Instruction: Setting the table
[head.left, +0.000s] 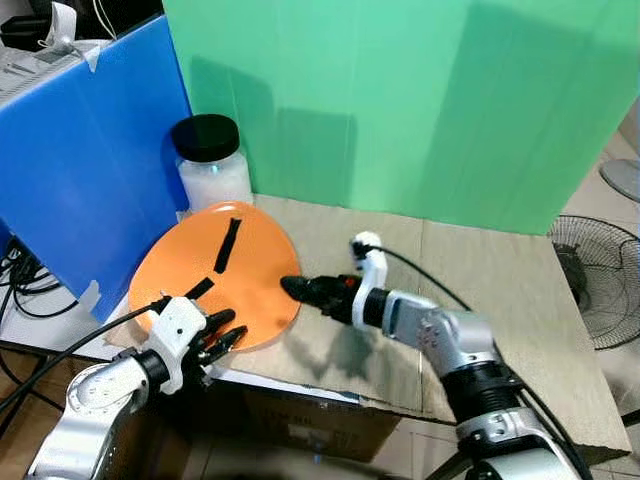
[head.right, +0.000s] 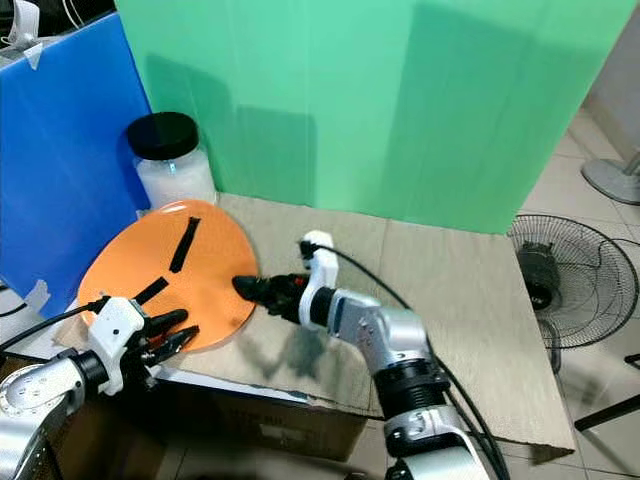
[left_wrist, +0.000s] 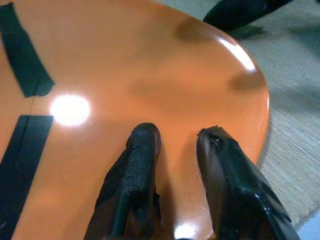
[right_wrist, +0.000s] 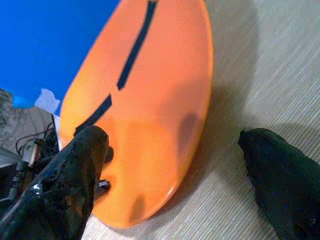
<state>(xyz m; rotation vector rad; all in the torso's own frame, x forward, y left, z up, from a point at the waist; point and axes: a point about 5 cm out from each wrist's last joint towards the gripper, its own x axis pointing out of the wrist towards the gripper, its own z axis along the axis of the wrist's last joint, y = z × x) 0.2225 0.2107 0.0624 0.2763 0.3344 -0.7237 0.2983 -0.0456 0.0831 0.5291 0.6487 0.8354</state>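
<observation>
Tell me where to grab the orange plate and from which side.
Grip the orange plate by its thin rim, best at the near edge toward the robot, where it lies just inside the table's edge. It lies flat, so only the edge offers purchase. The left claw is already there, fingers apart over the rim; the right claw sits at the right edge.

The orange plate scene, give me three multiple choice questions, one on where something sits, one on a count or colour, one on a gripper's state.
1. Where is the jar?
A. behind the orange plate, by the blue board
B. on the floor by the fan
C. on the plate

2. How many black tape strips cross the plate?
A. none
B. two
C. five

3. How are the right gripper's fingers?
A. shut on the jar
B. shut on a cup
C. open at the plate's rim

Answers: 1 A, the jar stands behind the plate. 2 B, two strips show. 3 C, the wrist view shows its fingers wide apart.
</observation>
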